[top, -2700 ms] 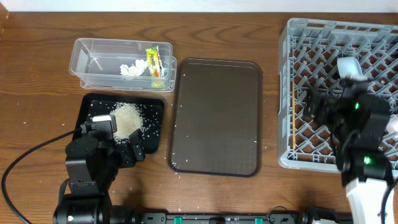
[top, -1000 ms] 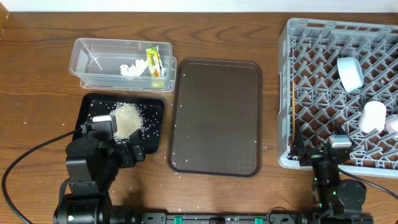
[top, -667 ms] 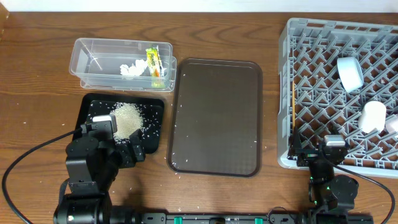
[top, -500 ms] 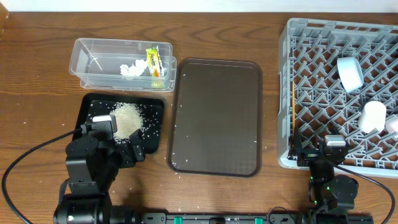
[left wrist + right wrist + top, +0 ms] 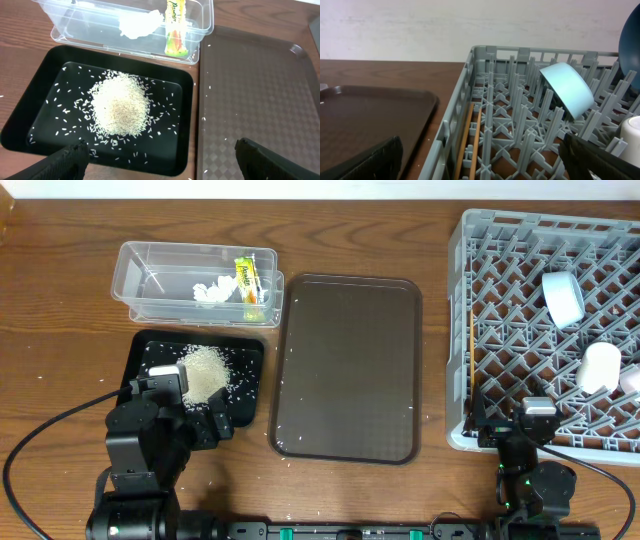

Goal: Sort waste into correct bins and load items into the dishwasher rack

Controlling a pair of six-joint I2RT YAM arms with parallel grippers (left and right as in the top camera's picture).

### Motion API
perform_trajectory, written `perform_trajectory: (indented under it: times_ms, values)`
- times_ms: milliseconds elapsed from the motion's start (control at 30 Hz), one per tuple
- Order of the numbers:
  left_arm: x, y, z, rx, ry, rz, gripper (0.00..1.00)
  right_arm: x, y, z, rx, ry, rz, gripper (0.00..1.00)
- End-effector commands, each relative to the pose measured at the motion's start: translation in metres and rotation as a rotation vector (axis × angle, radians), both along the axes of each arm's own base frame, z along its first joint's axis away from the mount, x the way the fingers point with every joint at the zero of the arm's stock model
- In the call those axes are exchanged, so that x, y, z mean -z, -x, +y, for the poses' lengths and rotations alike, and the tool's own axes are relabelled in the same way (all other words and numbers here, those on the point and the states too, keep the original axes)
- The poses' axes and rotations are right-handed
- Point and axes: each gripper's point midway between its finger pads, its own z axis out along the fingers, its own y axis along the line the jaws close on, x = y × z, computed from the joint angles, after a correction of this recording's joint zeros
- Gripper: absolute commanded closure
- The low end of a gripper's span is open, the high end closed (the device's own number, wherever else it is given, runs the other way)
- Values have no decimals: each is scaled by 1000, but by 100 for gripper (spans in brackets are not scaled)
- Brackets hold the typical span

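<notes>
1. Your left gripper (image 5: 160, 155) hangs with its jaws spread wide and empty over the near edge of the black tray (image 5: 186, 150). The rice (image 5: 120, 102) is heaped in the middle of that tray, food waste kept apart from the dry rubbish.
2. That dry rubbish, the tissue (image 5: 140, 22) and the snack wrapper (image 5: 175, 25), lies side by side in the clear tub (image 5: 75, 35) just behind.
3. Your right gripper (image 5: 482, 160), also wide and holding nothing, sits low at the near-left corner of the dishwasher rack (image 5: 451, 125).
4. Inside, the chopsticks (image 5: 470, 140) lie flat along the left wall, penned in by the pegs. The pale bowl (image 5: 567, 95) leans on edge against the pegs, likely so that it drains. The dark blue bowl (image 5: 631, 35) and a white cup (image 5: 600, 367) sit further right.
5. Stray grains dot the brown serving tray (image 5: 345, 365) and the tabletop (image 5: 60, 380); otherwise the sorting looks all but finished.
</notes>
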Motion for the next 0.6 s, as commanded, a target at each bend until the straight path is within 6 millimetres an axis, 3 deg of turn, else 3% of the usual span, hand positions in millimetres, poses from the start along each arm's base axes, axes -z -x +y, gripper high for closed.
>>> perform_trajectory:
  times_ms: [0,267,400,567]
  values:
    - [-1,0,0,3,-4,-5,4,1,0,2,-7,12,0,1]
    - [0,0,0,3,-4,-4,4,1,0,2,-7,12,0,1]
    - [2,13,-1,7,-6,-35,4,1,0,2,-7,12,0,1]
    - [21,12,3,-13,-18,-174,4,1,0,2,-7,12,0,1]
